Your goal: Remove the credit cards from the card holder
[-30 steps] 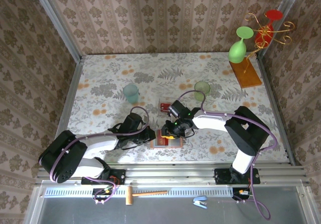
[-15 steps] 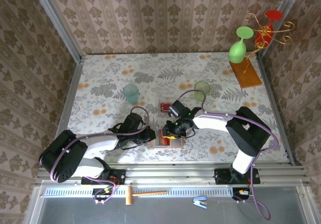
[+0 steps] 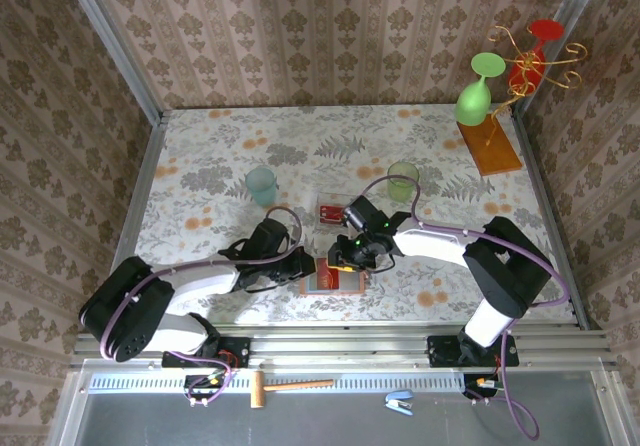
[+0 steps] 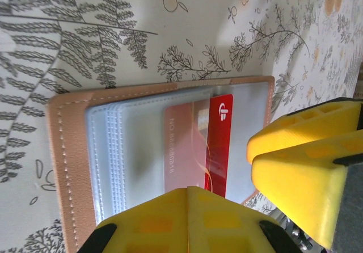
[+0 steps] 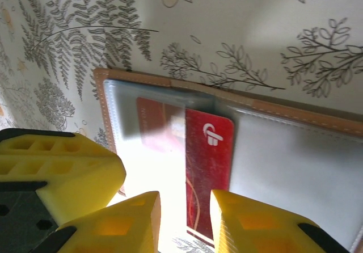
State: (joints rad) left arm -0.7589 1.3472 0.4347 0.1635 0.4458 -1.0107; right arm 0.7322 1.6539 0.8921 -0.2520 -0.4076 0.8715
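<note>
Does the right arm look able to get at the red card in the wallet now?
Probably yes: the red card pokes out of its pocket in the card holder, and the right claw, jaws apart, sits just over its free end.

Bright, even light fills the overhead view, with soft shadows beneath the left arm [image 3: 190, 286] and right arm [image 3: 440, 241] on the counter [image 3: 200, 156]. In the wrist views the near yellow jaws blur, and glare whitens the clear pockets of the card holder [image 5: 295, 162]
</note>
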